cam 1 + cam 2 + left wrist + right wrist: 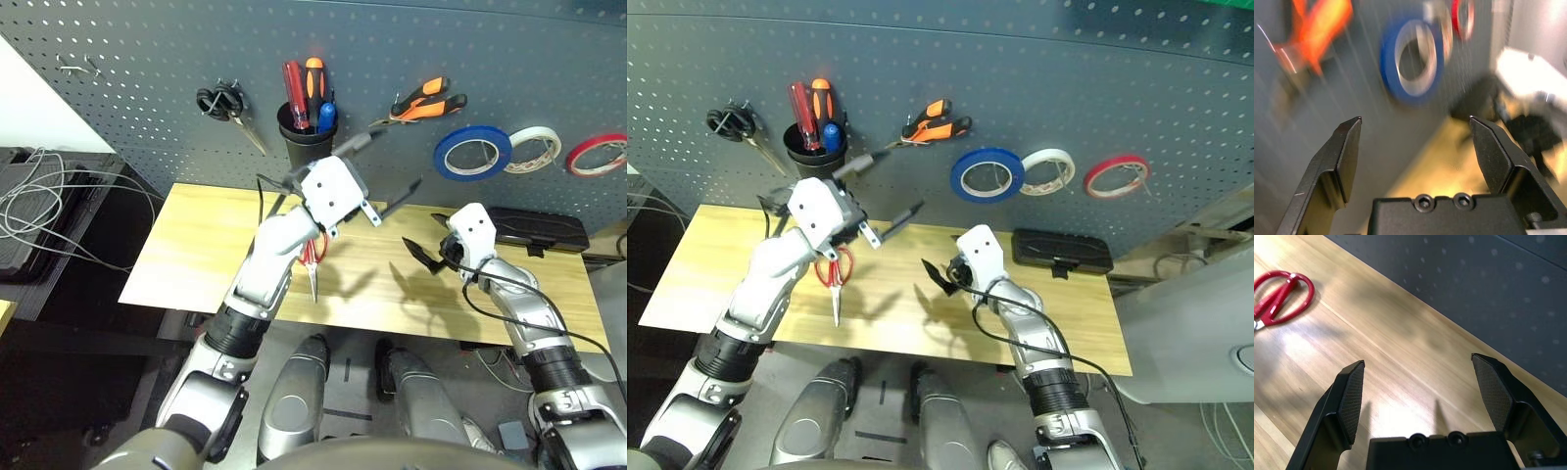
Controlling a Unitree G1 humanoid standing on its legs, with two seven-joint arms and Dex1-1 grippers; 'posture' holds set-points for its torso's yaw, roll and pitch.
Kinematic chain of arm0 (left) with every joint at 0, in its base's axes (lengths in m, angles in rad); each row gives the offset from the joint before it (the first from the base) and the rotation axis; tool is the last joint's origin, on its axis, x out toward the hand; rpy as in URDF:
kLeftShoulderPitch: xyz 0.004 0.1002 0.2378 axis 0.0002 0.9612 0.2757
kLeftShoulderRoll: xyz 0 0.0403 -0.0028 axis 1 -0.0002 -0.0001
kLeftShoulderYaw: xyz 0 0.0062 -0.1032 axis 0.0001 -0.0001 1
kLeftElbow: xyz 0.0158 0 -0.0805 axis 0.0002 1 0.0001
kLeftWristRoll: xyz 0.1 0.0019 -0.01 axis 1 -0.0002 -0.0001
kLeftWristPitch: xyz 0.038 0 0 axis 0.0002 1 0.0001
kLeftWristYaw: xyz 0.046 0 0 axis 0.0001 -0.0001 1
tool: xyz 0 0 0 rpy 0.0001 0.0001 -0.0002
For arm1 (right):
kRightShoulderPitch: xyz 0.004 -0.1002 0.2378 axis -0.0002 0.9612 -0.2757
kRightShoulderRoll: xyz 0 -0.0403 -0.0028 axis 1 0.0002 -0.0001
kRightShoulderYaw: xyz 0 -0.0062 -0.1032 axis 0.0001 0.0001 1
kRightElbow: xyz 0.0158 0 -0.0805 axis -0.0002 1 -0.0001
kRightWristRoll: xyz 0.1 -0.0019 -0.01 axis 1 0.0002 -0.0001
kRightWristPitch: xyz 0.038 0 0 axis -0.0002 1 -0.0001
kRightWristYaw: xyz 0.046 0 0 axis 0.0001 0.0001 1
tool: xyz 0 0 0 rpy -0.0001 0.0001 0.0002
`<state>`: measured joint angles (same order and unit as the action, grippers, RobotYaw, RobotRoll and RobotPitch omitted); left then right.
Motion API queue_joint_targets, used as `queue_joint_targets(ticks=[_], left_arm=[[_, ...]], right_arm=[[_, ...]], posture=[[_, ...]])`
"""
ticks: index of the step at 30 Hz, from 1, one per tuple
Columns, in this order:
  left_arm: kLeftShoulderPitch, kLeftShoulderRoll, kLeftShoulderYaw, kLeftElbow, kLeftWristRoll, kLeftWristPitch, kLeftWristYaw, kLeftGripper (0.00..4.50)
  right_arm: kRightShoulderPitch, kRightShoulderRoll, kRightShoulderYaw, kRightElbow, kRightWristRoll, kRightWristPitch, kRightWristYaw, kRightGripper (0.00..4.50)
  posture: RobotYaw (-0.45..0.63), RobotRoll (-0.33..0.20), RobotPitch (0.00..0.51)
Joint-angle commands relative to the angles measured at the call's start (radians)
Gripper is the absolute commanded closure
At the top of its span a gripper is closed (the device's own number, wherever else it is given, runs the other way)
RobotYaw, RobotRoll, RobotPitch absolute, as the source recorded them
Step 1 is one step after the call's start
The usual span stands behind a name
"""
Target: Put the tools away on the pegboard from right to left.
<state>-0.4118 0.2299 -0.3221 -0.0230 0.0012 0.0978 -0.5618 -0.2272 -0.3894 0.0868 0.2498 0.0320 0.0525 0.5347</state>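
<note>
On the pegboard (147,59) hang the blue tape ring (473,153) and the orange-and-black pliers (428,102). The small blue-handled screwdriver (326,116) stands in the black cup (304,145). The red-handled scissors (835,269) lie on the wooden table (196,255), partly under my left forearm. My left gripper (400,157) is raised in front of the pegboard, between the cup and the pliers, open and empty. Over the right part of the table my right gripper (423,253) hovers low, open and empty. In its wrist view the scissors (1281,298) lie off to one side.
A white tape roll (534,147) and a red tape roll (598,153) hang right of the blue ring. Black scissors (220,103) hang left of the cup, which also holds larger red and orange screwdrivers (302,83). A black case (537,230) lies at the table's back right.
</note>
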Motion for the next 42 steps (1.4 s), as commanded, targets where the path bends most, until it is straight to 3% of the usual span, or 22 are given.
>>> queue_joint_targets(ticks=[1,7,18,27,42], left_arm=[[0.021,0.002,-0.027,0.067,0.052,0.160,0.024,0.02],[0.023,-0.004,-0.009,0.194,0.126,0.272,0.120,0.02],[-0.018,-0.003,0.130,0.488,0.156,0.255,0.328,0.02],[-0.001,-0.025,0.179,0.562,0.155,0.307,0.401,0.02],[-0.043,-0.046,0.231,0.798,0.160,0.266,0.519,0.02]], right_arm=[[0.017,-0.001,0.006,-0.017,0.002,0.037,0.014,0.00],[0.029,0.003,0.030,-0.079,0.004,0.090,0.044,0.00],[0.009,0.032,0.093,-0.204,0.011,0.252,0.097,0.00],[-0.015,0.052,0.111,-0.231,0.011,0.294,0.099,0.00],[-0.010,0.066,0.120,-0.260,0.010,0.314,0.101,0.00]], posture=[[0.15,0.000,0.245],[0.14,0.000,0.244],[0.15,0.000,0.241],[0.15,0.000,0.243],[0.14,0.000,0.246]])
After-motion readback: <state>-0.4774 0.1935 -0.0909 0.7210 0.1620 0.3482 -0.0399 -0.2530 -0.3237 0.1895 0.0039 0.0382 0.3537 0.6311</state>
